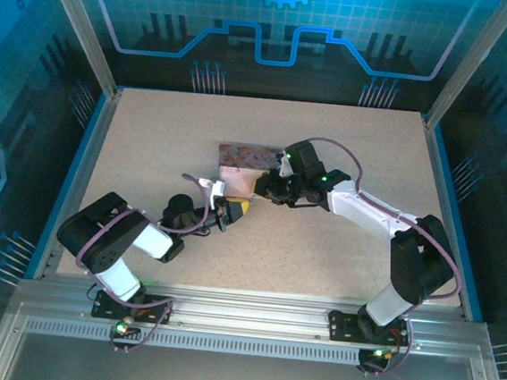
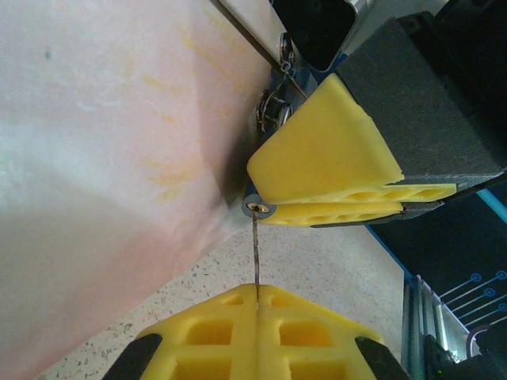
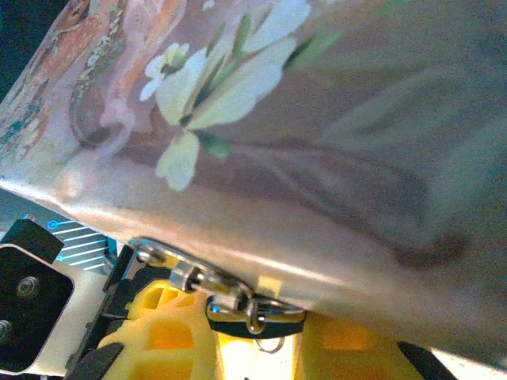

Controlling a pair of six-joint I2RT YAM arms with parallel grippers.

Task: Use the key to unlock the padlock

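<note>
Yellow fingers (image 2: 198, 332) of the left pincer (image 2: 257, 294) sit closest in the left wrist view, pressed together on the key (image 2: 255, 253). Key is a thin blade seen edge-on, running straight from the pads to the padlock (image 2: 253, 207).

Padlock shows as a small bluish round face with a brassy centre, tucked at the tips of the right pincer (image 2: 273, 199). That pincer's two fingers are nearly closed. By the look they grip the padlock body, though the pads hide most of it.

Location: padlock sits close against the near side of the tin (image 2: 103, 158), with the tin's clasp (image 2: 273, 107) just beyond it. Speckled surface (image 2: 317, 269) lies beneath. From above, both pincers meet at the tin's near side, left pincer from the left, right pincer from the right.

Step, as I judge it: key insertion. Key tip touches the brassy centre. Whether it has gone in, cannot tell.

Next move calls for:
- A short push along the key's own line with no sideways drift, since the blade is thin and could bend.
- Then a wrist roll of the left pincer, with the right pincer bracing the padlock against the twist.
</note>
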